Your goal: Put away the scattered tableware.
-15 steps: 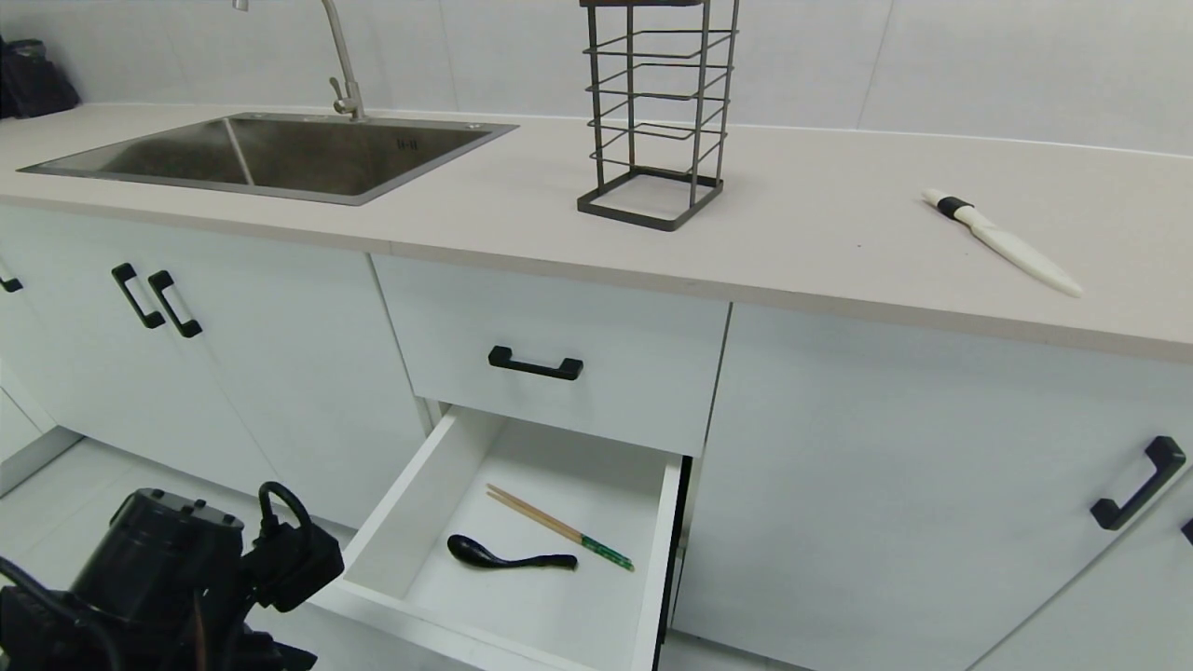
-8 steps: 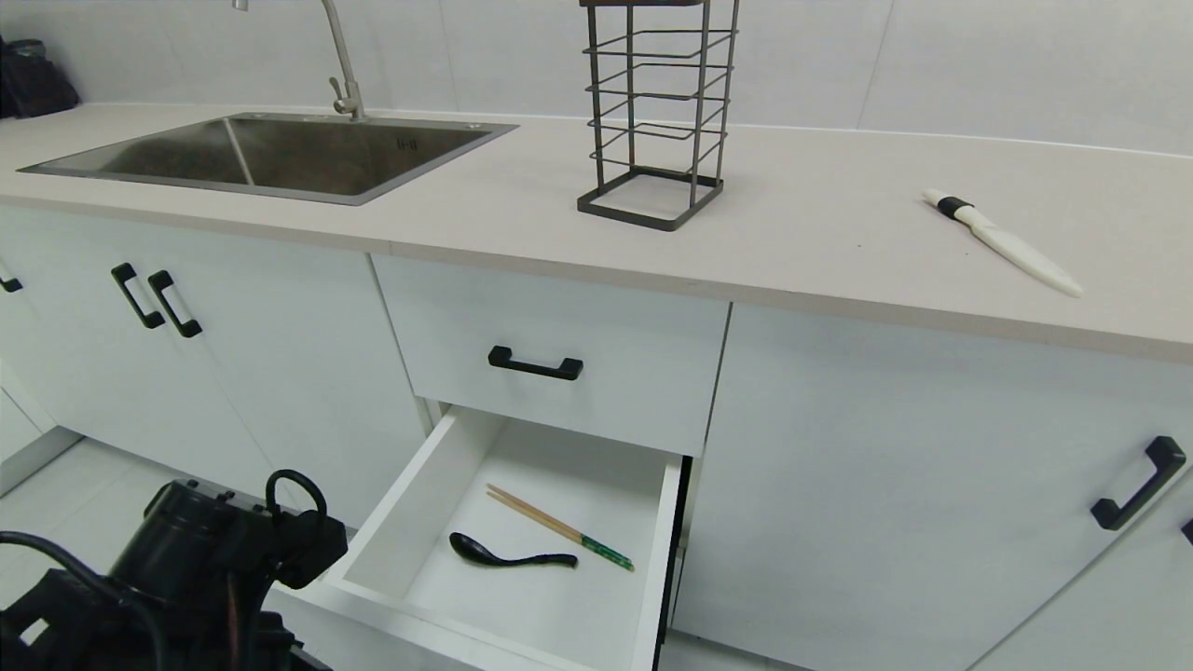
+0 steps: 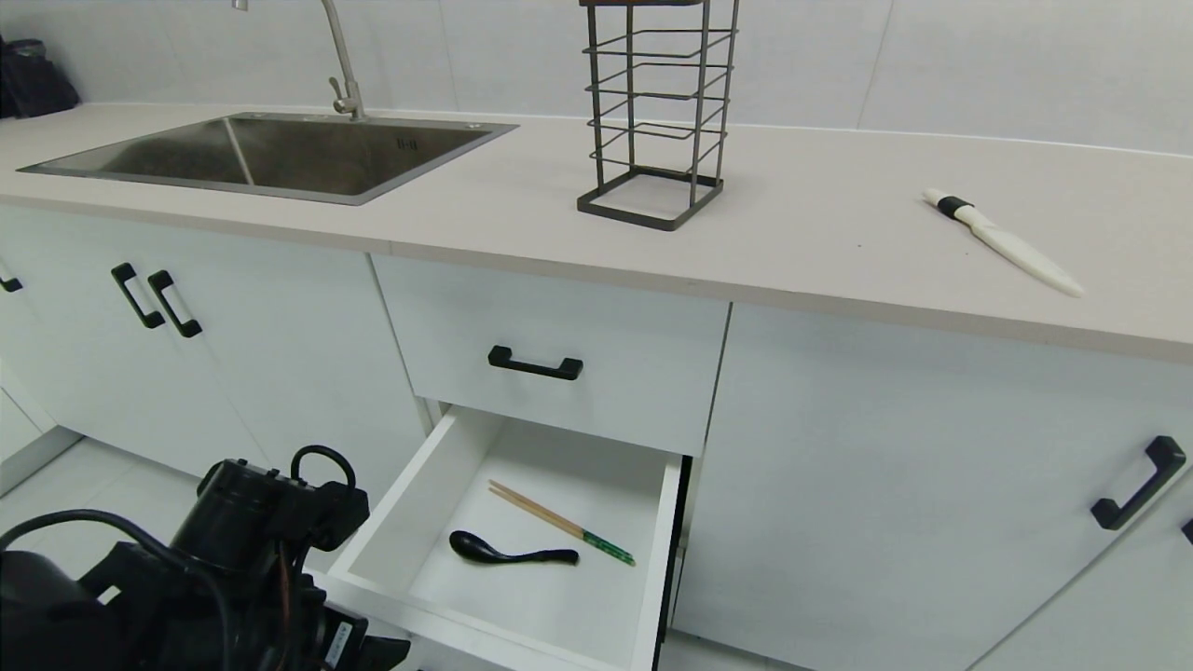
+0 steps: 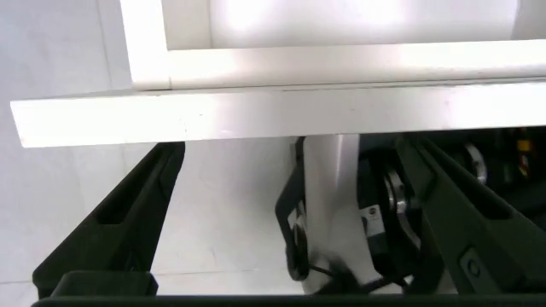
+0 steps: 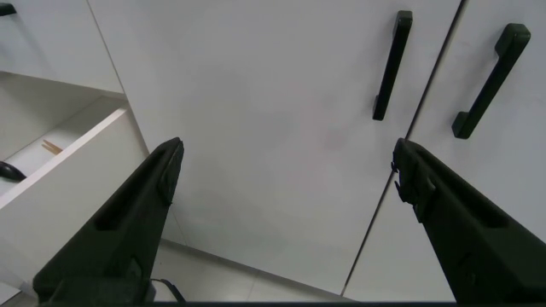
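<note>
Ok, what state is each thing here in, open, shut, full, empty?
Lower white drawer: open, holding black spoon and wooden chopsticks.
Upper white drawer: shut.
White cabinet doors: shut.
Black wire rack: empty.
Steel sink: empty.
White knife: lying on countertop.
Left gripper: fingers open.
Right gripper: fingers open.

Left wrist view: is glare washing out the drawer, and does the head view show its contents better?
Left wrist view: yes, the drawer glares white above its front edge, contents unreadable. Head view: even light, the black spoon and chopsticks lie plainly visible inside, soft shadows only.
</note>
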Motion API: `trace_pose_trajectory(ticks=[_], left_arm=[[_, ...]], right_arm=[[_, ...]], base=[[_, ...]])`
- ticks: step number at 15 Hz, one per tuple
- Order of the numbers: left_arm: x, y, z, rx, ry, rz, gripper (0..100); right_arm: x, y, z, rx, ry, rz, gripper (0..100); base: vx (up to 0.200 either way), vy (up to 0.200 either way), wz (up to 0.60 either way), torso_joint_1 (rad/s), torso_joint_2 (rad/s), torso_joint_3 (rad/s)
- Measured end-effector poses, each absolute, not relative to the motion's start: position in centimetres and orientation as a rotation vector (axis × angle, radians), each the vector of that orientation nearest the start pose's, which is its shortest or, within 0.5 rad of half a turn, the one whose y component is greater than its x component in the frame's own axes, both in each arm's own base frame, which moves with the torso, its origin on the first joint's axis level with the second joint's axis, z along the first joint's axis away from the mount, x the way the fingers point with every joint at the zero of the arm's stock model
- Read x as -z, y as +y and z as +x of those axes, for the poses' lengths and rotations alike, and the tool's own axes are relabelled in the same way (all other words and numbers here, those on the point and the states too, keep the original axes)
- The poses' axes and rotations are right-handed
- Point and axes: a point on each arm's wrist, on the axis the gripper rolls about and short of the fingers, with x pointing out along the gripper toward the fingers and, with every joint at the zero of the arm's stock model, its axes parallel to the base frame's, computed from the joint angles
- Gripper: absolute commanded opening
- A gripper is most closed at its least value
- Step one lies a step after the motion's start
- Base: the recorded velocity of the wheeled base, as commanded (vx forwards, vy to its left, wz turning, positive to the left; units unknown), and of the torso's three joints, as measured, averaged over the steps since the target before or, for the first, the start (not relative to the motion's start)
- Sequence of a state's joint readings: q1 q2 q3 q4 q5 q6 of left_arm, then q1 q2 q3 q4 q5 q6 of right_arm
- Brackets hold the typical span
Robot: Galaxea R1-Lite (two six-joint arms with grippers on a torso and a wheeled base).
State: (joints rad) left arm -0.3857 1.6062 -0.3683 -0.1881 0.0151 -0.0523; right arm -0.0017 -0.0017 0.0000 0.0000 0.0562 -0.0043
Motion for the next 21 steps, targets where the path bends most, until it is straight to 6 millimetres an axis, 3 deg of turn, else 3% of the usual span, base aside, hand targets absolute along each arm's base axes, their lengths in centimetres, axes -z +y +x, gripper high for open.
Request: trace_pose_trajectory(ticks=[11, 21], left_arm=[[-7.4, -7.9, 19.4, 0.319, 0.953, 0.144, 100], [-6.5, -9.1, 22.1, 0.342, 0.791, 0.111, 100]], right_arm=[[-7.5, 0.1, -2.3, -0.054, -0.001, -0.004, 100], [-7.5, 0.1, -2.3, -0.054, -0.001, -0.004, 100]], base=[[0.000, 0.000, 0.00, 0.000, 0.00, 0.000], [0.000, 0.000, 0.00, 0.000, 0.00, 0.000]])
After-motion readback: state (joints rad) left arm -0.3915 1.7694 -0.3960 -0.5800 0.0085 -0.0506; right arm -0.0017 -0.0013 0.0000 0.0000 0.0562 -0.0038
